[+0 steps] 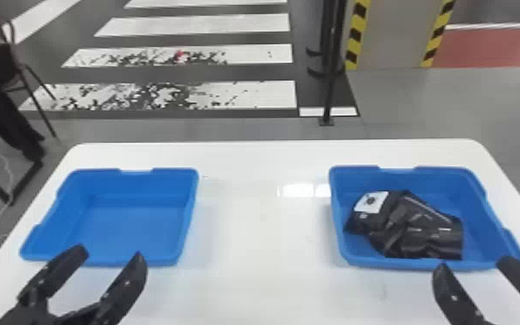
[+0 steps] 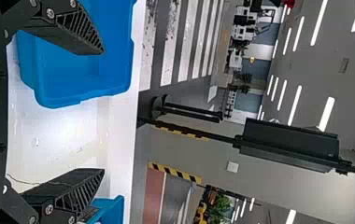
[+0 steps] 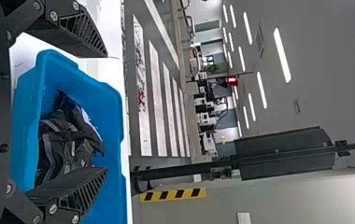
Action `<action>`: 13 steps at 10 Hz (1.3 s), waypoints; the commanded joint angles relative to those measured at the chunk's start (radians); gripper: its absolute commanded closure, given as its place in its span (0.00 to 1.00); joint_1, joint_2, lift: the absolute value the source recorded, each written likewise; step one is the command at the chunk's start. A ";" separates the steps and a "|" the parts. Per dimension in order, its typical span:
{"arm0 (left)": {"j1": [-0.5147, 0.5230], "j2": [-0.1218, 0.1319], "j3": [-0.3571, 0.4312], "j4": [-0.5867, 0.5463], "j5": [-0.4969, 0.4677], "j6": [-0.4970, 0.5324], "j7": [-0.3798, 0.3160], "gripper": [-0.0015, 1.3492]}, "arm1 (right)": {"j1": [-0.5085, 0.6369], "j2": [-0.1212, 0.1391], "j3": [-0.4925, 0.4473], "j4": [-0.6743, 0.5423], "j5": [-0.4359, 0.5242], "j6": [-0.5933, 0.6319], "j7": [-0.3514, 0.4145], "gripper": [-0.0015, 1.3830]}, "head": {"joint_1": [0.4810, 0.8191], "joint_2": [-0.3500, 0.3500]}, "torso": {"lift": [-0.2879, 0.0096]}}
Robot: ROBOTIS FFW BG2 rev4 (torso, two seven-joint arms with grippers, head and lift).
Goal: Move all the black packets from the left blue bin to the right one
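Head view: left bin (image 1: 129, 224), left side of frame, is empty. Black packets (image 1: 419, 229) are in the right bin (image 1: 341, 216), right side of frame; they overlap, so can't give a count. Left end effector (image 1: 113, 256) at lower left, by the near rim of the left bin, fingers apart, nothing between them. Right end effector (image 1: 469, 262) at lower right, by the near rim of the right bin, also spread, holding nothing. No packet on the desk (image 1: 263, 242). Transfer looks complete; my read is nothing left to move.
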 commanded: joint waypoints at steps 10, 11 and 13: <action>-0.003 -0.004 0.000 0.000 0.012 0.000 0.000 0.12 | -0.007 0.001 0.004 0.002 -0.004 0.000 0.003 0.12 | 0.63 0.60 | 0.45; -0.003 -0.004 0.000 0.000 0.012 0.000 0.000 0.12 | -0.007 0.001 0.004 0.002 -0.004 0.000 0.003 0.12 | 0.63 0.60 | 0.45; -0.003 -0.004 0.000 0.000 0.012 0.002 0.000 0.12 | -0.007 0.001 0.004 0.005 -0.006 0.000 0.003 0.12 | 0.63 0.61 | 0.45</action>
